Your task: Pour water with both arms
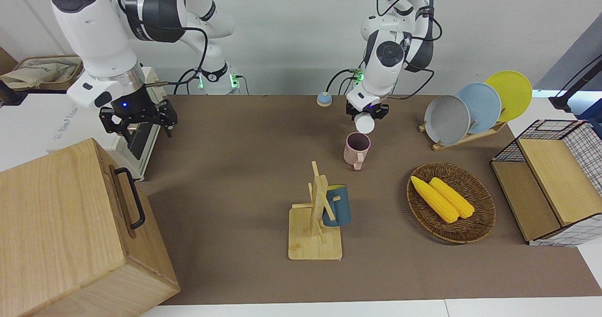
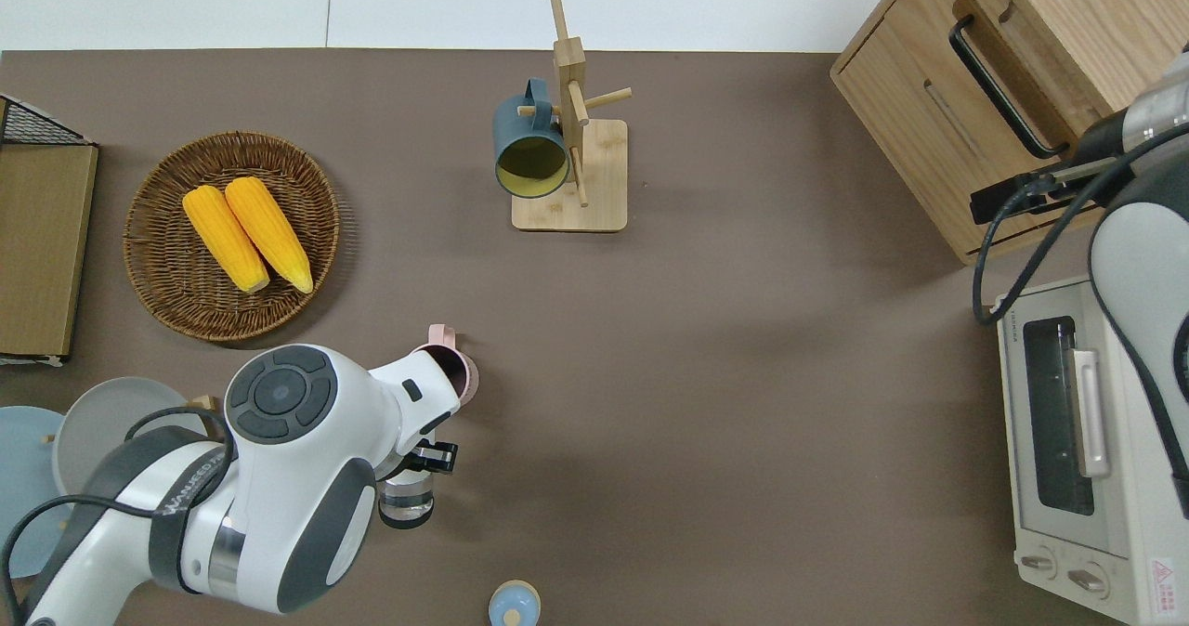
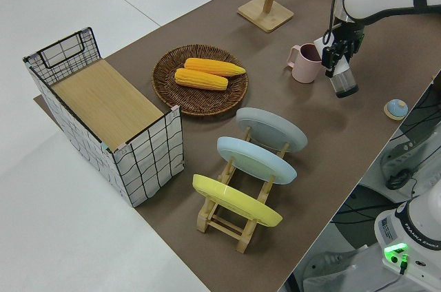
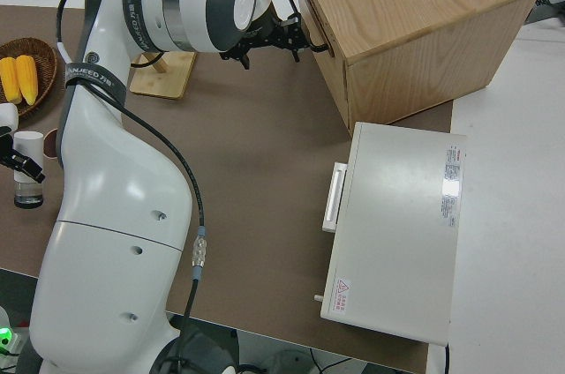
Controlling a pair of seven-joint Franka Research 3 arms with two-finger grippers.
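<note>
My left gripper (image 1: 367, 113) is shut on a clear bottle with a white band (image 1: 365, 123). It holds the bottle tilted, its white end just above the rim of the pink mug (image 1: 356, 150) on the brown mat. The bottle's clear base (image 2: 406, 502) points toward the robots; it also shows in the left side view (image 3: 344, 82). The arm hides most of the mug (image 2: 462, 371) from overhead. My right gripper (image 1: 137, 119) is open and empty, in the air over the gap between the wooden box and the toaster oven.
A small blue cap (image 1: 323, 99) lies near the robots. A mug tree (image 1: 316, 213) holds a blue mug (image 1: 337, 207). A basket of corn (image 1: 451, 202), a plate rack (image 1: 463, 107), a wire crate (image 1: 550, 180), a wooden box (image 1: 70, 227) and a toaster oven (image 2: 1087, 440) stand around.
</note>
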